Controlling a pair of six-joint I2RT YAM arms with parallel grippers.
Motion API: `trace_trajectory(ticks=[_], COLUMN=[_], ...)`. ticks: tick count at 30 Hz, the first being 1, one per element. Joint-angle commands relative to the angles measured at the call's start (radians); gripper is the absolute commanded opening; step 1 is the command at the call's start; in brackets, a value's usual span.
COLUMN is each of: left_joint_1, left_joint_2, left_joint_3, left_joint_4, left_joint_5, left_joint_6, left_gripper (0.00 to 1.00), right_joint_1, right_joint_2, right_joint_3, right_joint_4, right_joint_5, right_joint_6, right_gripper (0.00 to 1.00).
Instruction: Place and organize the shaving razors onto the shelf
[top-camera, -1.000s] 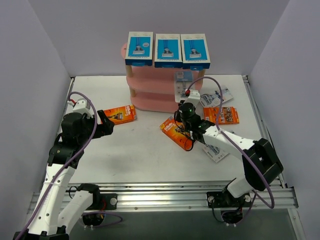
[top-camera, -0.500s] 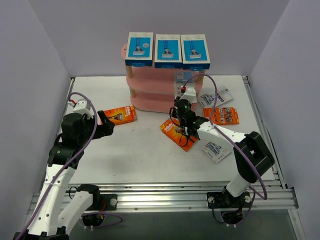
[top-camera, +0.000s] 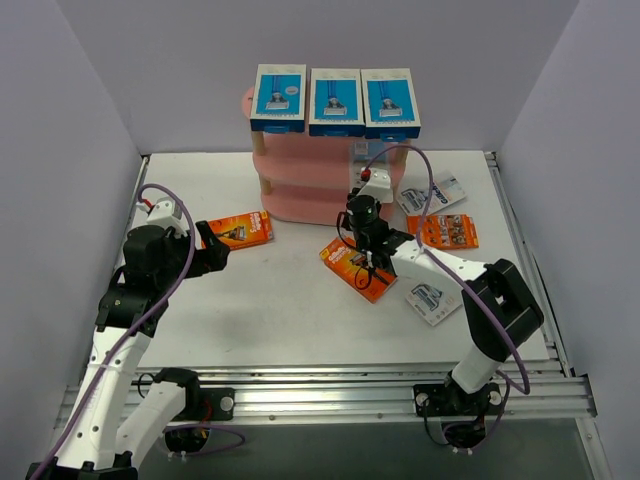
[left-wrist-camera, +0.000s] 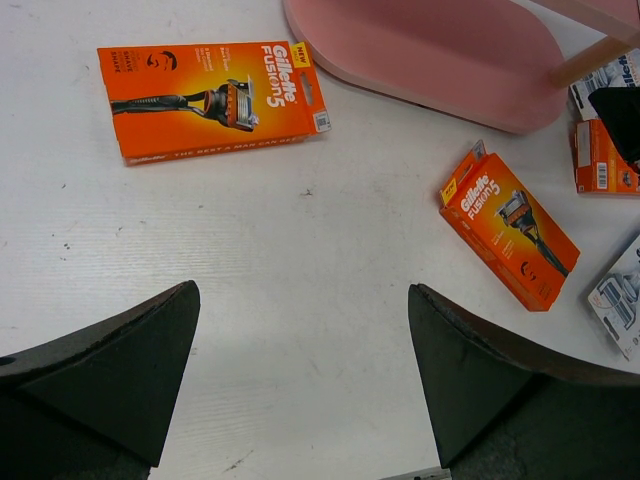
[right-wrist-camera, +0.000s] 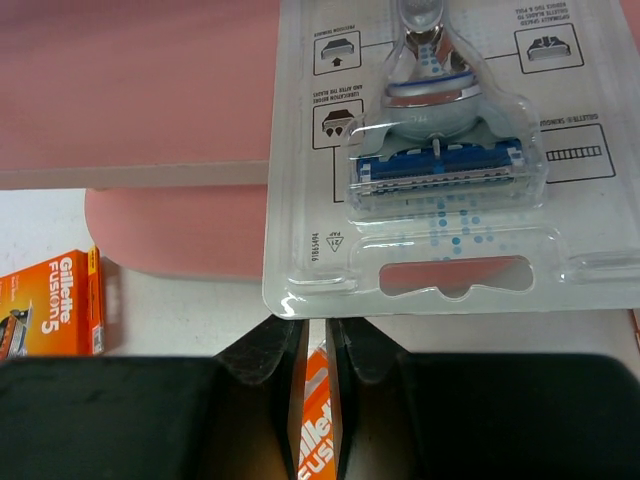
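The pink shelf (top-camera: 300, 190) stands at the back with three blue-and-white razor boxes (top-camera: 336, 100) in a row on its top board. My right gripper (top-camera: 360, 200) is at the shelf's right front, shut on the lower edge of a clear blister pack (right-wrist-camera: 450, 150) that stands upright before the pink boards (right-wrist-camera: 130, 90). Orange packs (top-camera: 357, 268) lie on the table at the left (top-camera: 238, 229), below the right gripper and at the right (top-camera: 443, 231). My left gripper (left-wrist-camera: 302, 290) hovers open over bare table near the left orange pack (left-wrist-camera: 210, 95).
Two more blister packs lie on the table right of the shelf (top-camera: 432, 192) and near the right arm (top-camera: 433, 298). Grey walls close in on both sides.
My right gripper has moved left and closer to the shelf, carrying the blister pack. The left arm has not moved.
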Motion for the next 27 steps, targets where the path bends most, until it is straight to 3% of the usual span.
trace_trajectory(ticks=[1, 27], left_joint_1=[0.006, 0.008], left_joint_2=[0.000, -0.001], left_joint_3=[0.018, 0.018], left_joint_4=[0.034, 0.031], left_joint_5=[0.017, 0.007], left_joint_6=[0.011, 0.012], left_gripper=[0.94, 0.94], right_joint_1=[-0.008, -0.032], right_joint_2=[0.028, 0.073], right_joint_3=[0.052, 0.086], right_joint_4=[0.053, 0.093], right_joint_5=[0.054, 0.069], right_joint_6=[-0.018, -0.072], right_gripper=[0.09, 0.06])
